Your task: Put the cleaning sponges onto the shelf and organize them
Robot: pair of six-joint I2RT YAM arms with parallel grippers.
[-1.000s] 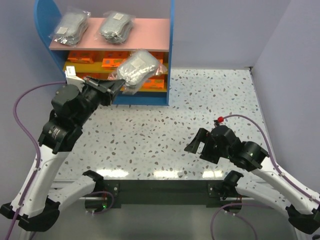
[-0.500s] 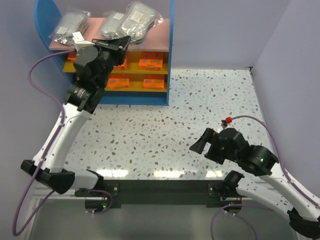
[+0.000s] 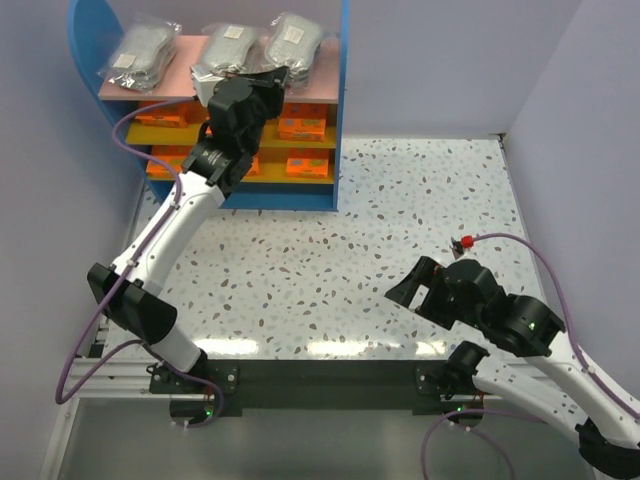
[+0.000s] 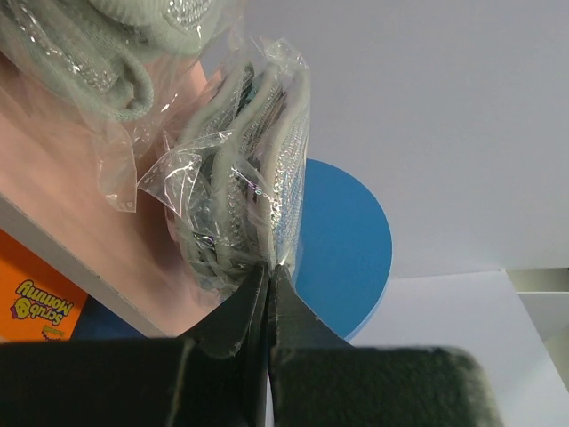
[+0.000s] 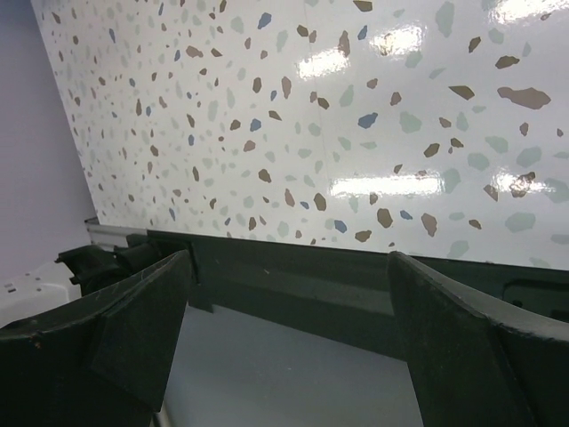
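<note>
The shelf (image 3: 342, 110) stands at the back left, with a pink top board (image 4: 80, 213) and a rounded blue side panel (image 4: 342, 231). Three grey sponge bundles in clear bags lie on the top board: left (image 3: 140, 50), middle (image 3: 228, 48), right (image 3: 295, 40). Orange sponge packs (image 3: 300, 126) sit on the two yellow shelves; one shows in the left wrist view (image 4: 31, 302). My left gripper (image 3: 266, 80) (image 4: 269, 267) is shut on the plastic bag of a grey bundle (image 4: 244, 178) resting on the top board. My right gripper (image 3: 405, 291) (image 5: 289, 338) is open and empty.
The speckled white table (image 3: 400, 210) runs to a dark front rail (image 5: 293, 285) under my right gripper. Purple walls close in the left, back and right. My left arm stretches across the shelf's front.
My left arm has carried the grey bundle up from in front of the shelves and set it down on the right of the pink top board. The right gripper has drifted slightly right.
</note>
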